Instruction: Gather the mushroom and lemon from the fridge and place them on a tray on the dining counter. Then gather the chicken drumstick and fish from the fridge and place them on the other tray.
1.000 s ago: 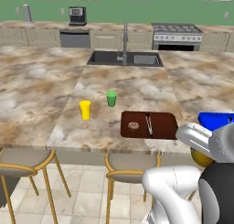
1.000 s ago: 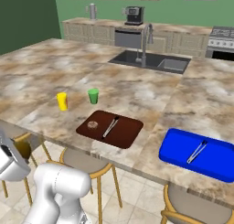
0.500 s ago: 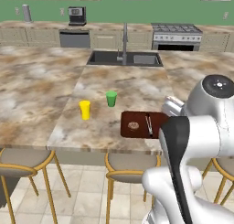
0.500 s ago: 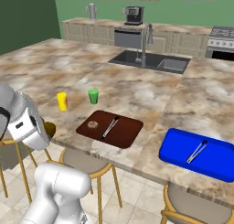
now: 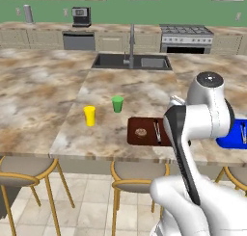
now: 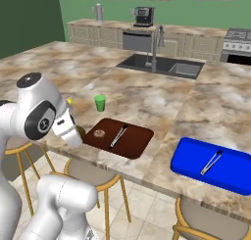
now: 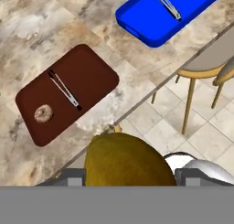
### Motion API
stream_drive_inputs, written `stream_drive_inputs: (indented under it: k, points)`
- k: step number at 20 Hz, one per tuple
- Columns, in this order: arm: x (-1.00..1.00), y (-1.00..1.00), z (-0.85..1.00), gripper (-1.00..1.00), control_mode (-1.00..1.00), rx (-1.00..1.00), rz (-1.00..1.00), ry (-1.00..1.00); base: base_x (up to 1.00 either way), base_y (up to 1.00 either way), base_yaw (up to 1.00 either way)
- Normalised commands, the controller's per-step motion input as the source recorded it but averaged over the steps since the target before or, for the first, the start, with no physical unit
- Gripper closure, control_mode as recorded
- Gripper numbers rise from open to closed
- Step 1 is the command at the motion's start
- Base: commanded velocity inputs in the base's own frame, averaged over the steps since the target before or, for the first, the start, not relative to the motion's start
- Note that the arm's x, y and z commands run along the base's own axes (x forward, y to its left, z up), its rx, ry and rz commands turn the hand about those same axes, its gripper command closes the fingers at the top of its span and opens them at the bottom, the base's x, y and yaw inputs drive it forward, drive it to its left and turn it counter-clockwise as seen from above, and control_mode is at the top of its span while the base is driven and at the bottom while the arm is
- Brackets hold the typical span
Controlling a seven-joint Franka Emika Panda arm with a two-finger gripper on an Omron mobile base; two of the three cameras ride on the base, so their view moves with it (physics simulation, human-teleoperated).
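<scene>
Lemon [image 7: 125,159] between fingers [image 7: 72,177], above counter edge

The marble dining counter [image 5: 58,90] carried a yellow cup [image 5: 89,115] and a green cup [image 5: 117,104] at left, a brown tray [image 6: 119,137] near the front edge (w/ mushroom and tongs) and a blue tray [image 6: 213,164] to the right.

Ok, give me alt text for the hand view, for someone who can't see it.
A yellow lemon sits gripped in the hand above the counter edge. Beyond it, a brown tray holds a mushroom and tongs; a blue tray farther on holds another pair.
</scene>
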Motion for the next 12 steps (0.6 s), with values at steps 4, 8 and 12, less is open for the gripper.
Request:
stream_drive_inputs:
  k: [4, 8, 12]
  points:
    - [0.59, -0.21, -0.49, 1.0, -1.0, 0.0, 0.03, 0.0, 0.0, 0.0, 0.0]
    - [0.57, -0.35, -0.55, 1.0, -1.0, 0.0, 0.04, 0.0, 0.0, 0.0, 0.0]
    - [0.64, -0.42, -0.41, 1.0, -1.0, 0.0, 0.04, 0.0, 0.0, 0.0, 0.0]
